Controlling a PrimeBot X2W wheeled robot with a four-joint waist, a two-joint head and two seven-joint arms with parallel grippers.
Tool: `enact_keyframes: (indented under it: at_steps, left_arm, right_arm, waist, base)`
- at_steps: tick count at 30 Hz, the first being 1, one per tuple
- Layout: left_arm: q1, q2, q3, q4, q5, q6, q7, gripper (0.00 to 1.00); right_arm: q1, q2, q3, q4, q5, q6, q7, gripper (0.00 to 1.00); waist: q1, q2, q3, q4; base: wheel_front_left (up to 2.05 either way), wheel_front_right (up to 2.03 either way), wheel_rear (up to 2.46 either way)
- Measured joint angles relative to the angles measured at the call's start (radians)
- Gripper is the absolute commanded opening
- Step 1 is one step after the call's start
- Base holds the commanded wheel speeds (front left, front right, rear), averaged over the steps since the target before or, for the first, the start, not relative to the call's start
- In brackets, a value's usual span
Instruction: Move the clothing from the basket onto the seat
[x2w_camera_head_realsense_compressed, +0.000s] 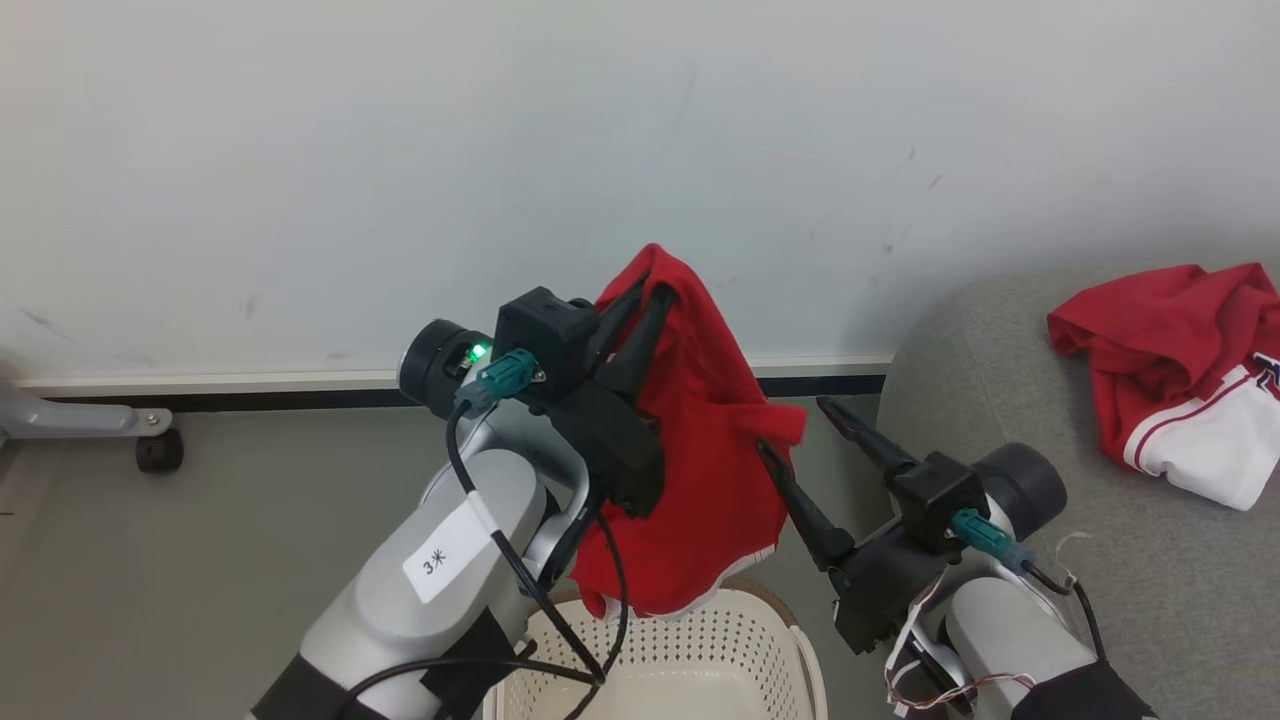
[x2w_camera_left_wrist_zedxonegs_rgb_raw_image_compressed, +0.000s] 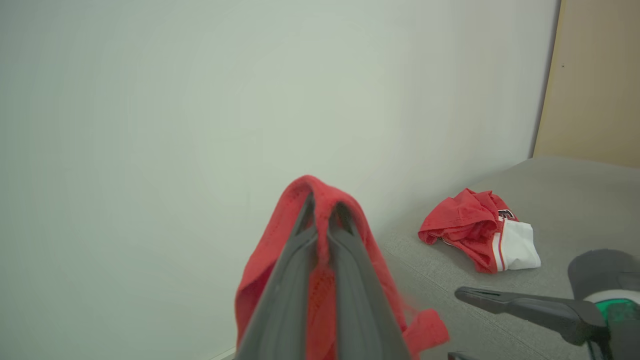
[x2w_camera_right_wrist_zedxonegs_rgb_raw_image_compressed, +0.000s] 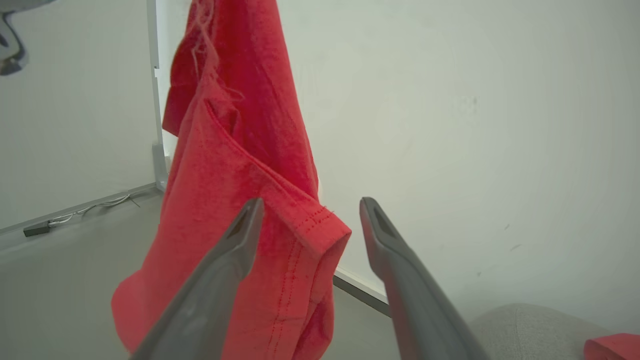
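Observation:
A red garment (x2w_camera_head_realsense_compressed: 705, 460) hangs above the cream basket (x2w_camera_head_realsense_compressed: 690, 650), pinched at its top by my left gripper (x2w_camera_head_realsense_compressed: 650, 285), which is shut on it; in the left wrist view the red cloth (x2w_camera_left_wrist_zedxonegs_rgb_raw_image_compressed: 325, 200) drapes over the closed fingertips. My right gripper (x2w_camera_head_realsense_compressed: 795, 425) stands open beside the cloth, and a hemmed corner of the garment (x2w_camera_right_wrist_zedxonegs_rgb_raw_image_compressed: 305, 225) lies between its fingers (x2w_camera_right_wrist_zedxonegs_rgb_raw_image_compressed: 240, 235) without being clamped. A second red-and-white garment (x2w_camera_head_realsense_compressed: 1180, 370) lies crumpled on the grey seat (x2w_camera_head_realsense_compressed: 1000, 380) at the right, and appears as a bundle (x2w_camera_left_wrist_zedxonegs_rgb_raw_image_compressed: 475, 230) in the left wrist view.
A pale wall (x2w_camera_head_realsense_compressed: 500, 150) with a dark skirting strip rises close behind. At the far left a grey metal leg on a castor wheel (x2w_camera_head_realsense_compressed: 158, 450) stands on the grey floor (x2w_camera_head_realsense_compressed: 200, 550). A beige panel (x2w_camera_left_wrist_zedxonegs_rgb_raw_image_compressed: 595, 80) stands beyond the seat.

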Motion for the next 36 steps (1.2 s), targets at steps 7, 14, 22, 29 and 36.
enact_keyframes:
  at_steps: [7,14,22,29,36]
  left_arm:
    - [0.003,-0.001,-0.061,-0.060,-0.016,0.012,0.013,0.00]
    - [0.003,0.000,-0.103,-0.103,-0.040,0.027,0.023,0.00]
    - [0.002,0.002,-0.113,-0.110,-0.057,0.044,0.031,0.00]
    - [0.010,0.021,-0.080,-0.096,-0.059,0.062,0.029,0.17]
    - [0.072,0.048,-0.061,-0.096,-0.070,0.072,0.007,1.00]
  right_arm:
    - [-0.051,-0.015,0.085,0.074,0.013,0.000,0.000,1.00]
    - [-0.128,-0.013,0.174,0.148,0.048,0.000,0.000,1.00]
    - [-0.195,0.011,0.261,0.214,0.111,0.000,-0.001,0.00]
    - [-0.233,0.009,0.305,0.234,0.169,0.000,-0.001,0.00]
    - [-0.257,-0.029,0.316,0.225,0.202,0.000,-0.002,0.00]
  waist:
    - [-0.0001,0.0000,0.004,0.015]
    - [0.0000,0.0000,0.011,0.036]
    - [0.0000,0.0000,0.022,0.057]
    - [0.0000,0.0000,0.025,0.039]
    - [0.0000,0.0000,0.024,-0.001]
  base:
    - [0.00,0.00,0.00]
    - [0.00,0.00,0.00]
    - [0.00,0.00,0.00]
    - [0.00,0.00,0.00]
    - [0.00,0.00,0.00]
